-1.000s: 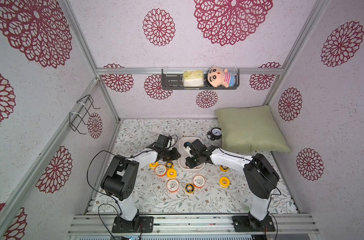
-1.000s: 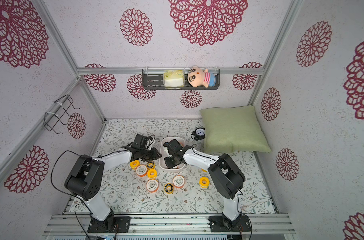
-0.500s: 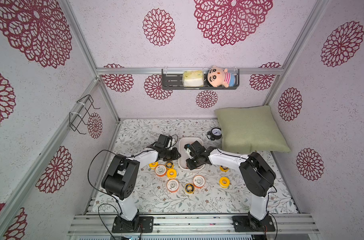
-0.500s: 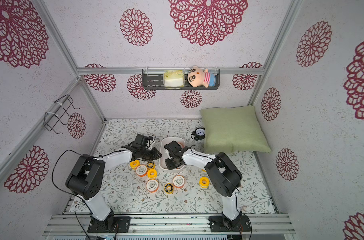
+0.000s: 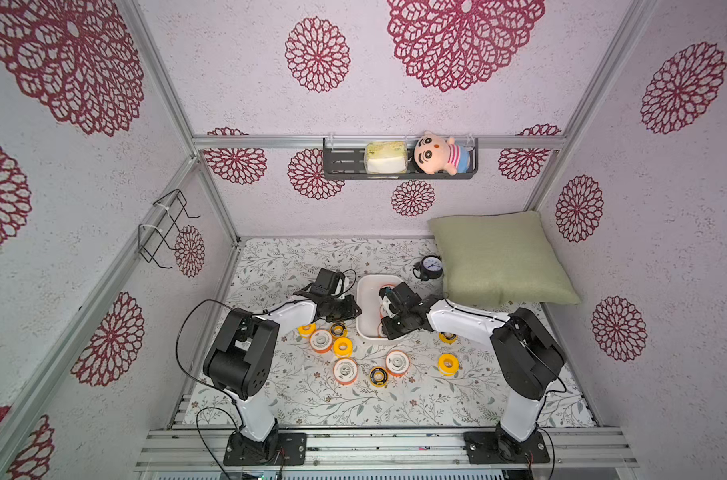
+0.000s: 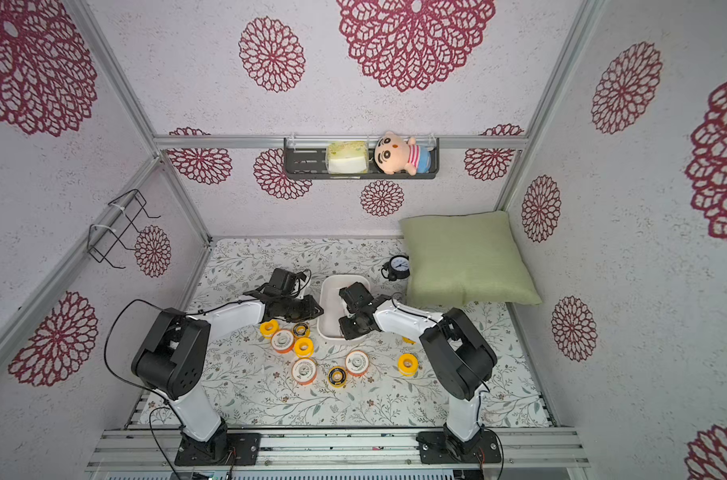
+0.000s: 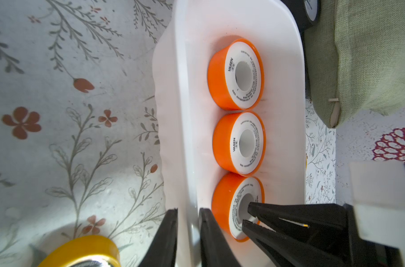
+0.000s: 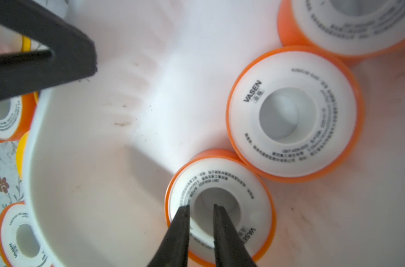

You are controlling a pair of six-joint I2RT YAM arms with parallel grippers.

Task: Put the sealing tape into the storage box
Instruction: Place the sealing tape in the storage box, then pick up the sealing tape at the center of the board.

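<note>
Right gripper (image 8: 201,207) reaches down into the storage box (image 8: 99,166), jaws drawn nearly together on the hub wall of the near spool (image 8: 254,203): one fingertip (image 8: 220,222) inside the centre hole, its partner on the white face just outside it. Spool lies flat on the box floor, orange rim, white face up. Two like spools line up with it in a tight row along the box's right side: middle spool (image 8: 294,157), then far spool (image 8: 349,20). Faces read VASEN in small black print.

Left gripper (image 7: 188,209) pinches the box's left wall, one finger outside, one inside, the wall sandwiched between them.

Box (image 5: 364,291) (image 6: 328,303) sits mid-mat between the two arms in both top views. Nine loose spools (image 5: 345,370) lie on the floral mat (image 5: 312,399) in front of the box and to either side: plain yellow, white-faced with orange rims, three yellow with black ring faces. One yellow spool (image 5: 448,337) partly hidden under the right arm. Black alarm clock (image 5: 430,266) just beyond the box's far right corner, just beside a green cushion (image 5: 494,257). Dark shelf (image 5: 345,160) on the back wall carries a plush doll (image 5: 436,154) and a pale packet (image 5: 386,157).
</note>
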